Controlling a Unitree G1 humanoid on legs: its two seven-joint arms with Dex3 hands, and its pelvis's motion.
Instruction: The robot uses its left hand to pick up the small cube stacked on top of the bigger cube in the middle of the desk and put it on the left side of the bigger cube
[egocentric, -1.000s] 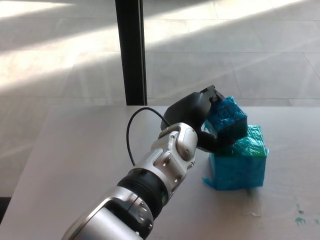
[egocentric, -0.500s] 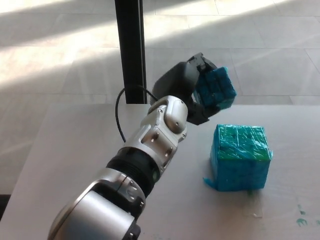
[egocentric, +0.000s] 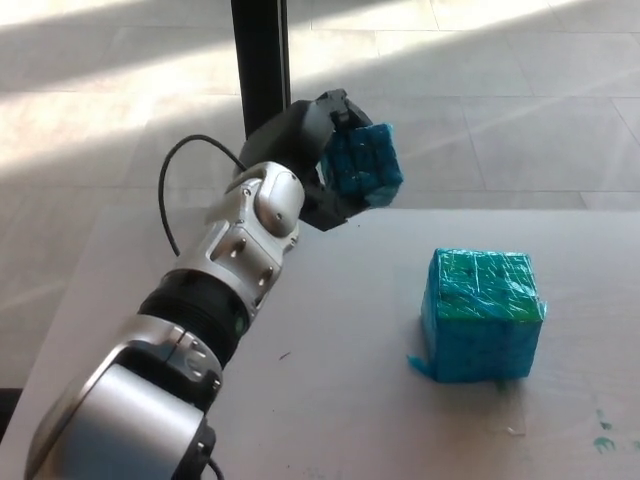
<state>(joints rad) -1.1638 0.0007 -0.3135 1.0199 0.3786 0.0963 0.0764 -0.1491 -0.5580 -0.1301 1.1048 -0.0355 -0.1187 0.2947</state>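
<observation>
Up and to the left of the bigger cube (egocentric: 482, 315), the small cube (egocentric: 364, 165) sits in the air, clamped in the left robot hand (egocentric: 322, 160), whose black fingers wrap it from the near and far sides. It is well clear of the counter (egocentric: 330, 400) and no longer over the bigger cube; between the two lies a stretch of bare counter. The small cube is tilted, one corner lower than the others, not square to the surface below. The bigger cube stands alone toward the right of the counter, wrapped in the same teal. Judging from this, the set-down spot is almost straight down from the held cube, so the coming move is mainly a descent, with some levelling of the wrist. The right robot hand is out of sight.
</observation>
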